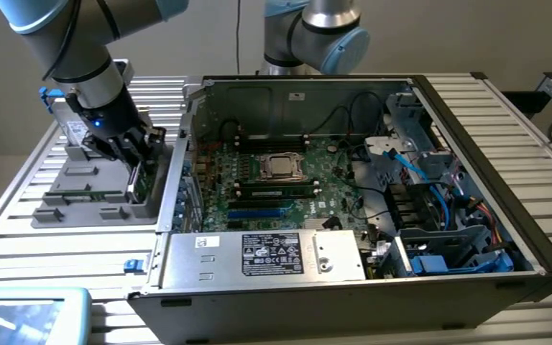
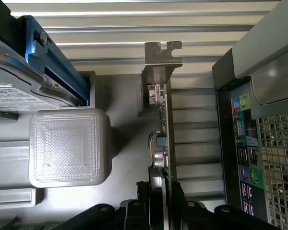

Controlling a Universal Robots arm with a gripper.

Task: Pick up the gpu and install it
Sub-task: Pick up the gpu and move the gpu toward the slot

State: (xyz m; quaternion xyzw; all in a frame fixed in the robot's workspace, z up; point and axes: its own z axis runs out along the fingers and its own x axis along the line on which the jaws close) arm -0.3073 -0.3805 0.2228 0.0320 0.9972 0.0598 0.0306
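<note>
- A ribbed metal surface [image 1: 506, 108] is carrying everything, and an open computer case [image 1: 468, 287] is lying on its side in the middle of it, with its green motherboard [image 1: 276, 187] facing up.
- Inside the case, a silver power supply [image 1: 267, 255] with a black label is sitting along the near wall.
- Just beside the case, on the exterior view's left, a gray holder tray [image 1: 75, 194] is resting on the surface.
- The gpu [image 1: 140, 178] is standing on edge in that tray, in the slot closest to the case wall and outside the case.
- In the wrist view the gpu [image 2: 164, 134] is showing edge-on, with its silver bracket [image 2: 161, 62] at the end farthest from the end effector [image 2: 159, 203] and the case's rear ports [image 2: 245, 143] close alongside.
- The arm [image 1: 75, 50] is reaching down over the tray, and the end effector [image 1: 127, 154] is sitting right over the card's top edge, straddling it.
- I cannot tell whether the end effector is already pinching the card or just sitting around it.
- On the far side of the card from the case, a silver drive [image 2: 9, 91] with a white label and a blue rail is sitting in the tray, next to a gray square block [image 2: 67, 146].
</note>
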